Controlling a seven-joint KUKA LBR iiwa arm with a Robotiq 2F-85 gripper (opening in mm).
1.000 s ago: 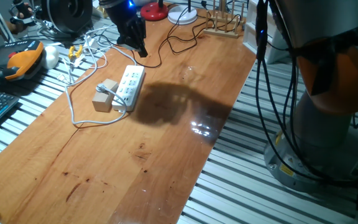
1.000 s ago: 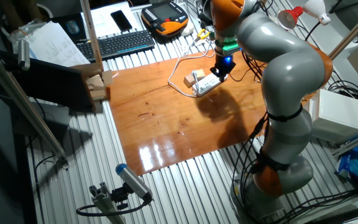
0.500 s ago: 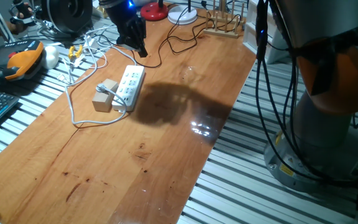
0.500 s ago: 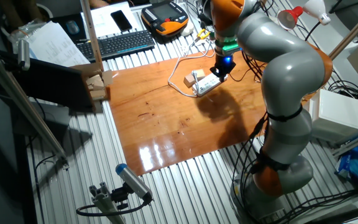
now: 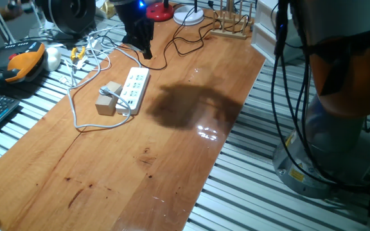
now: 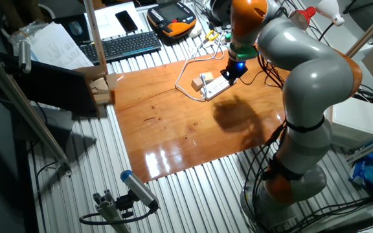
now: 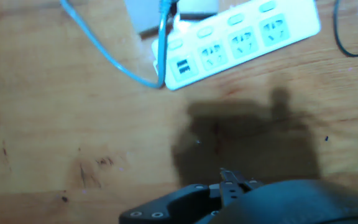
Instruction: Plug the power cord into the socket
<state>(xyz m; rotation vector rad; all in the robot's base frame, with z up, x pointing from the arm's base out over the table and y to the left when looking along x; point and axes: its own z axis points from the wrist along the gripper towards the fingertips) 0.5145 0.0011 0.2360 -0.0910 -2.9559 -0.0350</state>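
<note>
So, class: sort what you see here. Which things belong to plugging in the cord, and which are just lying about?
Belong to the job:
power cord
socket
gripper

Just lying about:
tan block
black cable
keyboard
orange handheld unit
red lamp base

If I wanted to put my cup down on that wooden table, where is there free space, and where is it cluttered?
The near half of the wooden table, from the socket to the front edge, is bare, as is the strip right of the socket. It is crowded at the far end: the power cord, a tan block, black cables and the tool.
</note>
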